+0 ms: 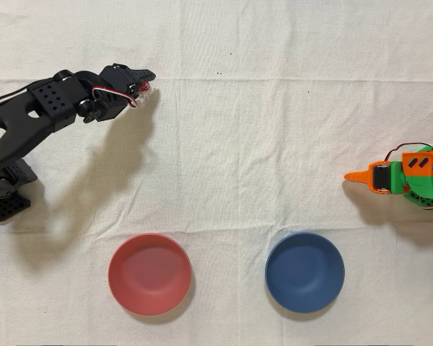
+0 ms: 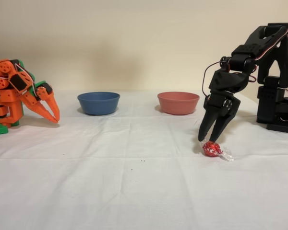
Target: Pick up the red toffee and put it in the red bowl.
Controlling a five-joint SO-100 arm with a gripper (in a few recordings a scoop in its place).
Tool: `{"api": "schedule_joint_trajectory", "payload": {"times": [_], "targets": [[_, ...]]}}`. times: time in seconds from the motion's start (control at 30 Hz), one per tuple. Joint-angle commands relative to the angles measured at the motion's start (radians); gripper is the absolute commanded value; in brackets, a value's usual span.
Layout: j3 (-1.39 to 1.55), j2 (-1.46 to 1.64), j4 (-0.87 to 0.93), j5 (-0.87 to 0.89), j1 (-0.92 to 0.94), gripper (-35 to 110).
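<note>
Fixed view: hand [image 2: 209, 140] (fingers narrowly parted) points down just above the red toffee [image 2: 212, 148].

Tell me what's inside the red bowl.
Nothing: in the overhead view the red bowl shows a bare inside. The red toffee lies on the cloth under the black gripper. The side view hides the bowl's floor.

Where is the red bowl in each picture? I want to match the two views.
Overhead view: the red bowl is low in the picture, left of centre, to the left of the blue bowl.
Fixed view: the red bowl is at the back of the table, right of centre, to the right of the blue bowl.
Shared landmark: the black arm stands on the red bowl's side in both views.
</note>
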Motion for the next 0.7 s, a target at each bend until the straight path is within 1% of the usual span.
{"api": "schedule_joint_trajectory", "payload": {"times": [0.0,0.67], "targets": [[0.008,0.094,0.018,0.002,-0.034,24],[-0.034,0.043,-0.014,0.023,-0.091,24]]}}
